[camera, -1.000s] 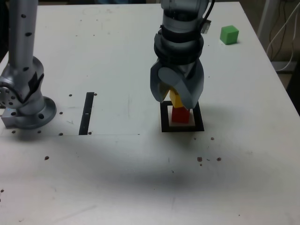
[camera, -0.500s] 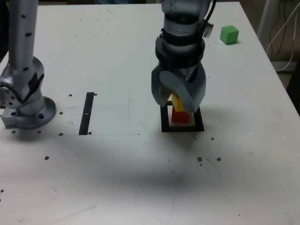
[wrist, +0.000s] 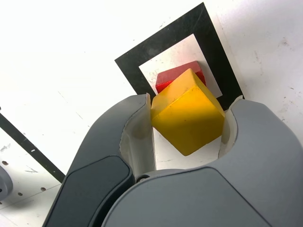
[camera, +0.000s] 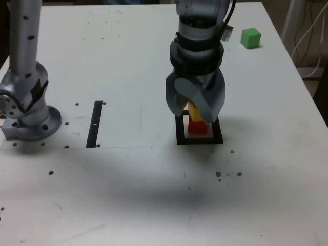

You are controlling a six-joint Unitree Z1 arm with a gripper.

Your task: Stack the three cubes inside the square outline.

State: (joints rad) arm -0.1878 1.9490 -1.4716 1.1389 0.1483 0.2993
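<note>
Pale and glossy, the bench [camera: 128, 195] spreads across nearly the whole exterior view, flecked with dark spots and faint scratches, with a thin seam running across it. Beyond its edge at the exterior view's right, pale cables [camera: 309, 41] hang against a dark background.

The robot arm [camera: 198, 51] comes down from the top of the exterior view, dark and grey, with a black cable beside it. At the exterior view's left, a grey, spotted metal column [camera: 24, 43] stands above a rounded joint and a round foot [camera: 36, 123].

The gripper [camera: 193, 114] has its broad grey jaws partly apart, holding the yellow cube between them; in the wrist view they meet it at opposite edges, and the cube sits askew to them.

The square outline [camera: 200, 141], a thick black frame with a pale centre, lies on the bench below the gripper. A narrow black strip [camera: 94, 125] lies well apart from it, toward the exterior view's left.

The yellow cube [wrist: 191, 113] is above the red cube and partly covers it in both views; whether the two touch cannot be told. The red cube [camera: 197, 127] rests inside the frame. The green cube [camera: 250, 38] sits alone near the far right corner of the bench in the exterior view.
</note>
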